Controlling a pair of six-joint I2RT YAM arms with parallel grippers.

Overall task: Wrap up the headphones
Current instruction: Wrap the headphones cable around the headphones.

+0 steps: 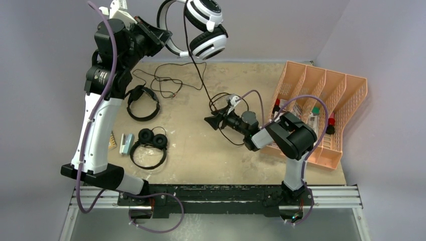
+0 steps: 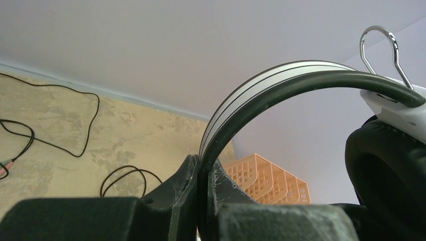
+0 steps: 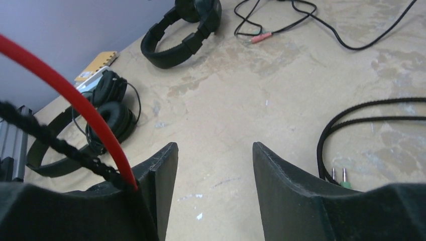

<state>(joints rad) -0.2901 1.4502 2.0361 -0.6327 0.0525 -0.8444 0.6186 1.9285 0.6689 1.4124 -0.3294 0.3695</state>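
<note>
My left gripper (image 1: 162, 34) is raised high at the back, shut on the headband (image 2: 251, 95) of the white-and-black headphones (image 1: 201, 27). Their ear cups hang to the right of it, and one black pad (image 2: 387, 170) shows close up. Their thin black cable (image 1: 198, 75) drops to the table and ends in loops (image 3: 361, 118) with two plugs (image 3: 339, 175). My right gripper (image 1: 211, 122) hovers low beside those loops, open, with only bare table between its fingers (image 3: 215, 150). The larger black headphones (image 1: 142, 103) and the small round-padded pair (image 1: 149, 145) lie on the left.
An orange slotted file organizer (image 1: 321, 100) holding small items stands at the right edge, beside the right arm. A silver object (image 1: 125, 143) and a yellow one (image 1: 112, 140) lie by the small pair. More loose black cable (image 1: 161, 80) sprawls at the back left.
</note>
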